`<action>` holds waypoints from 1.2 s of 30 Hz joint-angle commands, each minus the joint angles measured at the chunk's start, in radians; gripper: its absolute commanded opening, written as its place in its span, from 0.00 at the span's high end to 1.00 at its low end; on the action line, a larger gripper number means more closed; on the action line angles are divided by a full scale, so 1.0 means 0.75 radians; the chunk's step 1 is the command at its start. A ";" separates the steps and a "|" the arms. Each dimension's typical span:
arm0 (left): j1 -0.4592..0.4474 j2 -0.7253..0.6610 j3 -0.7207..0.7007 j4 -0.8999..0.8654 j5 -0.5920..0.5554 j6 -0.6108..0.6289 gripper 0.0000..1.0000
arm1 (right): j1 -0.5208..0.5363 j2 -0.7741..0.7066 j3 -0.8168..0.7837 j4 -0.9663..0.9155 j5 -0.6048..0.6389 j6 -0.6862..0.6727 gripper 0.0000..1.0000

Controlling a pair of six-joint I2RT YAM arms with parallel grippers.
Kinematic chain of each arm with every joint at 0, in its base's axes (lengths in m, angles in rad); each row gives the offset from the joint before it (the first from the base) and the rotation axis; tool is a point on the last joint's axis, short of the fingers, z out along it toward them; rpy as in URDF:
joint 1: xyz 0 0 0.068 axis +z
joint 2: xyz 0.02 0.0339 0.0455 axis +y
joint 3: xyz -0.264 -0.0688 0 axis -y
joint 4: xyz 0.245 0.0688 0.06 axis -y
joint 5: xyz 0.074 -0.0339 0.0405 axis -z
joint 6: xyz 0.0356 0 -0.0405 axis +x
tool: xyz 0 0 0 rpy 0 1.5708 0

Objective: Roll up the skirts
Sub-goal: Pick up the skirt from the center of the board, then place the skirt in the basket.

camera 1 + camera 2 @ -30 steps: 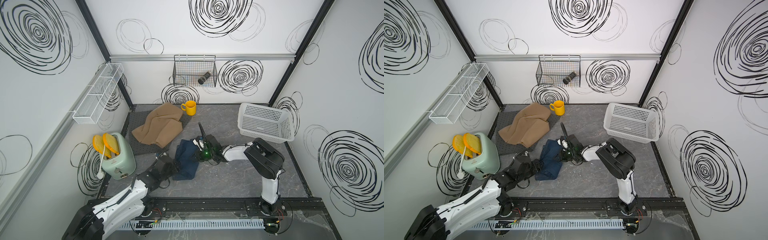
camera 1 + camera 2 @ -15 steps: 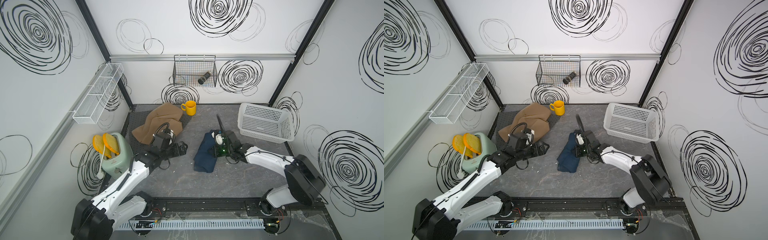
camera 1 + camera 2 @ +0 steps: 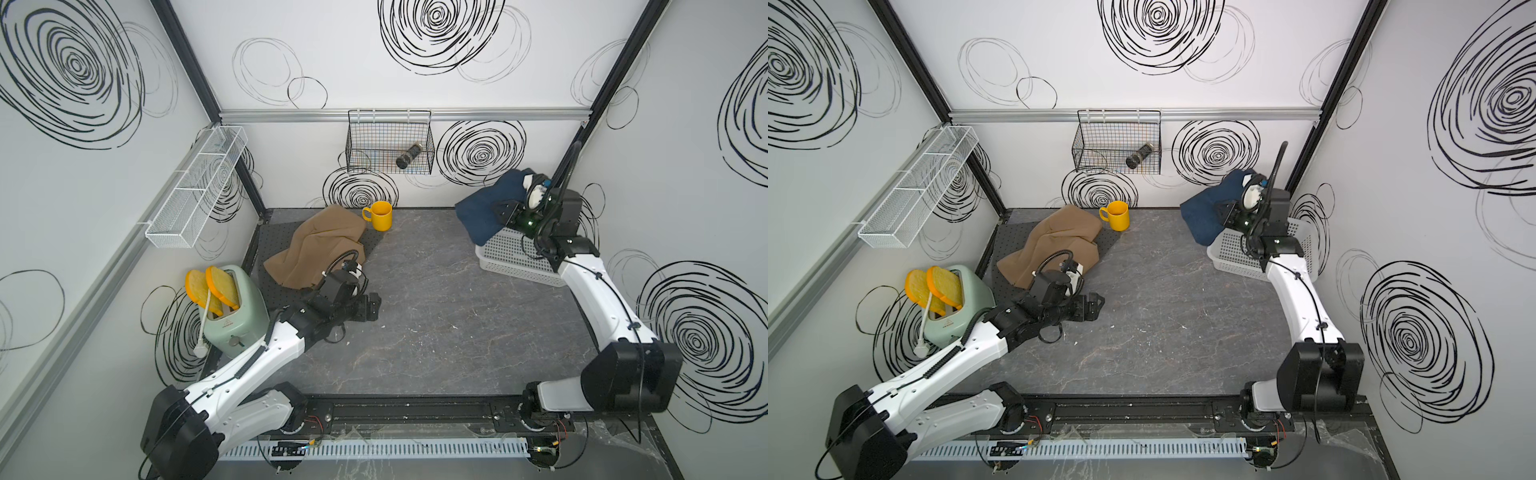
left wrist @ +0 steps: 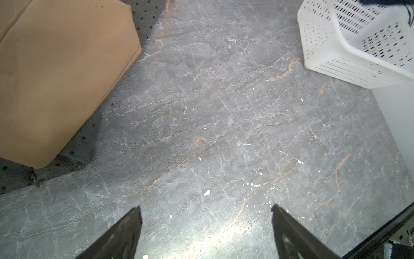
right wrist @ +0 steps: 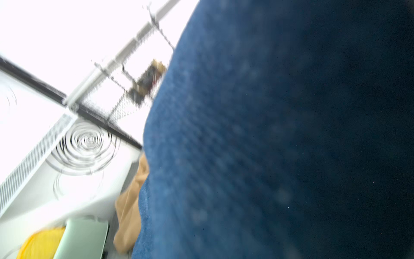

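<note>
Both top views show my right gripper [image 3: 505, 211] clamped on the denim skirt [image 3: 478, 216]. The skirt hangs as a thick bundle clear of the table [image 3: 436, 332], over the rim of the white basket [image 3: 511, 259] at the back right corner. The tan skirt [image 3: 320, 245] lies crumpled near the back left corner, on top of the dotted grey skirt [image 3: 274, 237] and just beside the yellow mug [image 3: 380, 215]. My left gripper [image 3: 372, 307] hovers empty, just in front of the tan skirt's front edge.

Left wrist: its fingers [image 4: 121, 233] stand wide apart over bare table. The tan skirt [image 4: 56, 78] shows a folded corner, with the dotted grey skirt [image 4: 76, 145] poking out beneath it. I judge the tan cloth light and limp. I would pinch that corner's upper layers only, or the grey one may drag along.

Right wrist: the picture is blurred and the denim skirt [image 5: 268, 134] fills most of it, so the jaws are hidden here. Its coarse weave looks heavier and stiffer and unlikely to slip. Holding the thick of the bundle should keep it from unwinding.
</note>
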 commanded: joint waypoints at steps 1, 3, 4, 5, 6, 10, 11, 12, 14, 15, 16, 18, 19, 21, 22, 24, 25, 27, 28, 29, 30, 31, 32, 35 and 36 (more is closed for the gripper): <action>-0.016 -0.049 -0.011 0.033 -0.063 0.018 0.07 | -0.015 0.151 0.321 0.024 -0.208 -0.021 1.00; -0.016 -0.054 -0.010 0.031 -0.079 0.015 0.07 | -0.077 0.272 0.453 0.038 -0.287 0.006 1.00; -0.016 -0.051 -0.009 0.028 -0.077 0.015 0.07 | -0.107 0.340 0.515 0.037 -0.344 0.006 1.00; -0.017 -0.051 -0.008 0.029 -0.076 0.013 0.08 | -0.131 0.399 0.568 0.026 -0.410 -0.008 1.00; -0.017 -0.050 -0.010 0.031 -0.070 0.013 0.08 | -0.162 0.466 0.623 -0.010 -0.464 -0.021 1.00; -0.050 -0.037 -0.012 0.033 -0.054 0.013 0.09 | -0.279 0.627 0.622 -0.127 -0.759 -0.038 1.00; -0.059 -0.035 -0.012 0.033 -0.055 0.013 0.09 | -0.300 0.632 0.562 -0.120 -0.775 -0.038 1.00; -0.071 -0.030 -0.010 0.033 -0.054 0.013 0.09 | -0.319 0.637 0.504 -0.134 -0.790 -0.064 1.00; -0.085 -0.024 -0.011 0.036 -0.051 0.013 0.09 | -0.338 0.675 0.455 -0.246 -0.836 -0.144 1.00; -0.091 -0.019 -0.012 0.035 -0.047 0.012 0.09 | -0.339 0.705 0.450 -0.342 -0.843 -0.205 1.00; -0.095 -0.016 -0.012 0.037 -0.046 0.014 0.09 | -0.337 0.733 0.469 -0.452 -0.809 -0.270 1.00; -0.109 -0.002 -0.011 0.039 -0.040 0.012 0.09 | -0.340 0.778 0.483 -0.580 -0.700 -0.303 1.00; -0.115 0.006 -0.010 0.039 -0.039 0.013 0.09 | -0.346 0.800 0.495 -0.653 -0.669 -0.315 1.00; -0.126 0.014 -0.010 0.039 -0.032 0.012 0.10 | -0.350 0.855 0.556 -0.824 -0.588 -0.374 1.00; -0.133 0.018 -0.010 0.039 -0.031 0.013 0.09 | -0.346 0.878 0.576 -0.886 -0.502 -0.405 1.00; -0.143 0.022 -0.010 0.043 -0.028 0.013 0.09 | -0.343 0.899 0.575 -0.926 -0.365 -0.430 1.00; -0.145 0.025 -0.010 0.045 -0.021 0.012 0.10 | -0.343 0.916 0.581 -0.947 -0.321 -0.443 1.00; -0.149 0.034 -0.010 0.047 -0.021 0.012 0.10 | -0.339 0.953 0.606 -0.991 -0.228 -0.461 1.00; -0.149 0.038 -0.010 0.047 -0.017 0.012 0.10 | -0.331 0.961 0.607 -0.995 -0.191 -0.475 1.00; -0.151 0.042 -0.010 0.046 -0.012 0.011 0.10 | -0.328 0.971 0.617 -0.999 -0.171 -0.479 1.00; -0.152 0.043 -0.010 0.050 -0.014 0.011 0.10 | -0.324 0.985 0.628 -1.011 -0.177 -0.488 1.00; -0.155 0.046 -0.010 0.052 -0.011 0.011 0.10 | -0.318 0.994 0.634 -1.018 -0.157 -0.496 1.00; -0.157 0.046 -0.010 0.054 -0.004 0.013 0.10 | -0.307 0.998 0.638 -1.024 -0.133 -0.505 1.00; -0.157 0.060 -0.010 0.058 0.015 0.014 0.10 | -0.276 1.000 0.640 -1.028 -0.106 -0.490 0.94; -0.157 0.071 -0.009 0.057 0.022 0.015 0.10 | -0.262 0.991 0.637 -1.019 -0.084 -0.485 0.92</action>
